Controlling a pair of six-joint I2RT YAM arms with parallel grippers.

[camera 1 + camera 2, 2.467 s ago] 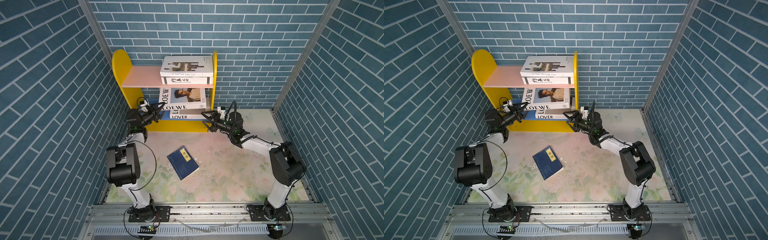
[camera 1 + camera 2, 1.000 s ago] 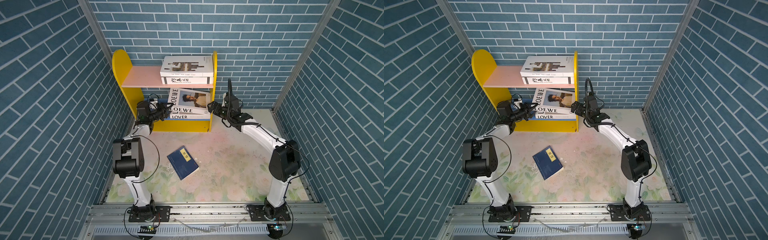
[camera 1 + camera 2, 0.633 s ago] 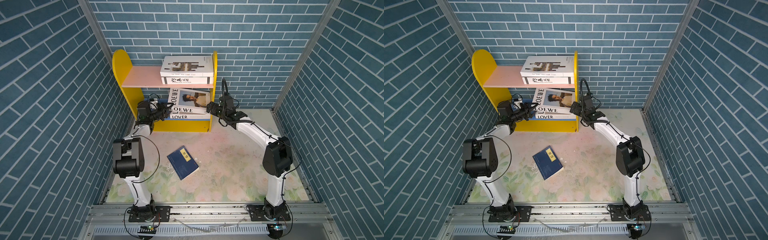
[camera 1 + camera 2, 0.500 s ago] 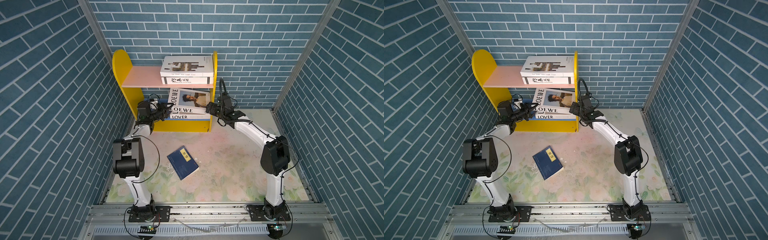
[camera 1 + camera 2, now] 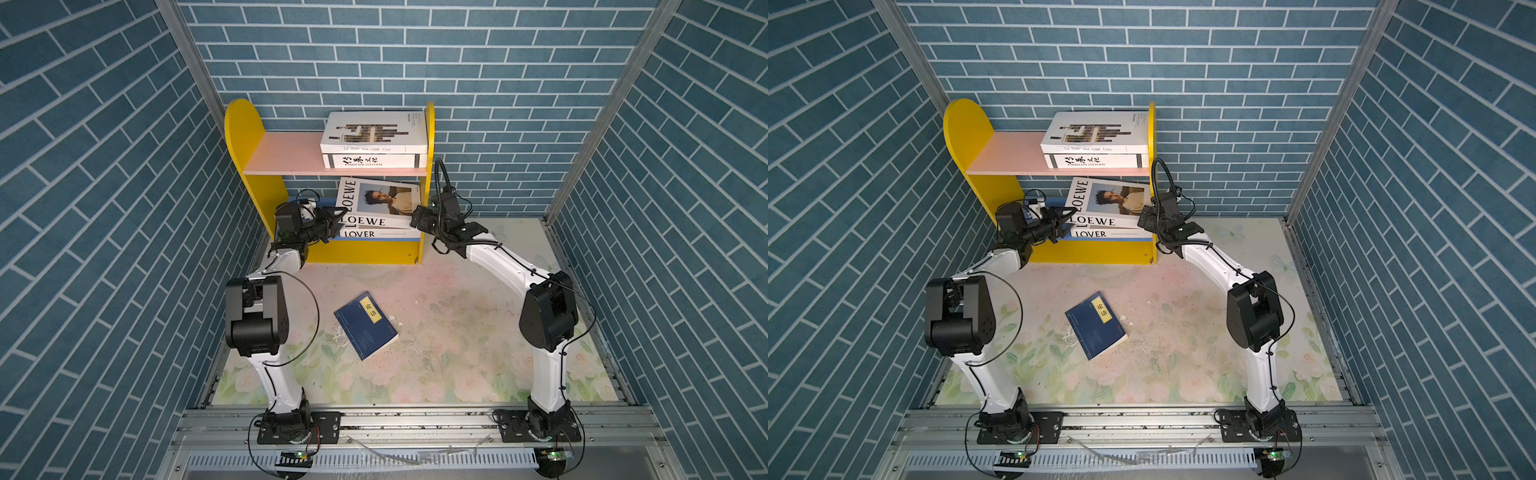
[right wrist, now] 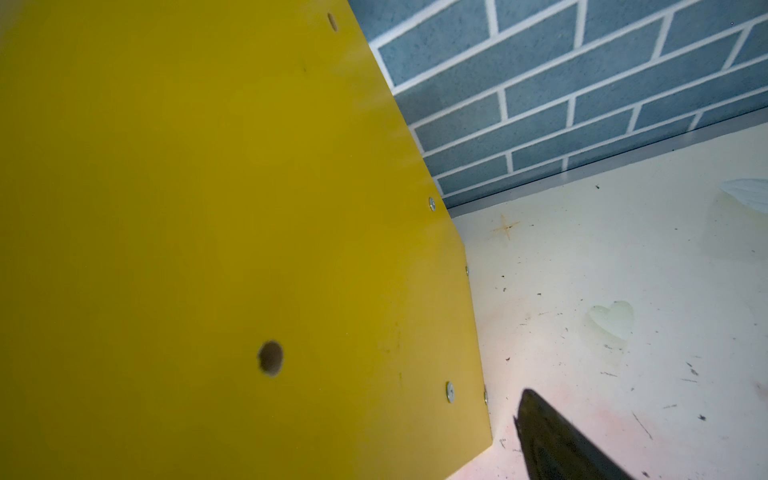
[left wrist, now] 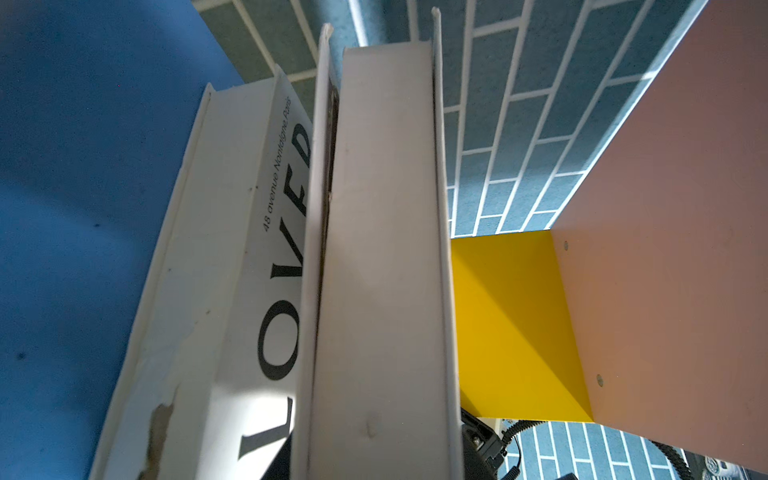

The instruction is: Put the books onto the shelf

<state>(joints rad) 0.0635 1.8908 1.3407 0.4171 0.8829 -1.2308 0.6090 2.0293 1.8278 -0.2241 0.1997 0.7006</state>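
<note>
**Both top views:** LOEWE book [image 5: 382, 199] leaned on LOVER book [image 5: 376, 234] on the lower board of the shelf [image 5: 245, 133]. Navy book [image 5: 365, 328] lay on the floor [image 5: 457, 316]. Left gripper [image 5: 336, 222] straddled LOEWE's end; I could not tell if it clamped. Right gripper [image 5: 415, 218], jaws apart, stood beside the side panel [image 5: 430, 133].

**Left wrist:** LOEWE against LOVER.

**Right wrist:** side panel, one fingertip [image 6: 552, 449].

Robot test booth: brick-print panels [image 5: 104, 166], aluminium rail [image 5: 415, 420].

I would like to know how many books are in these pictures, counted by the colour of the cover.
White books: 4 (brown-bar book, Heritage Cultural book, LOEWE book, LOVER book)
Navy books: 1 (navy book)
Total: 5
</note>
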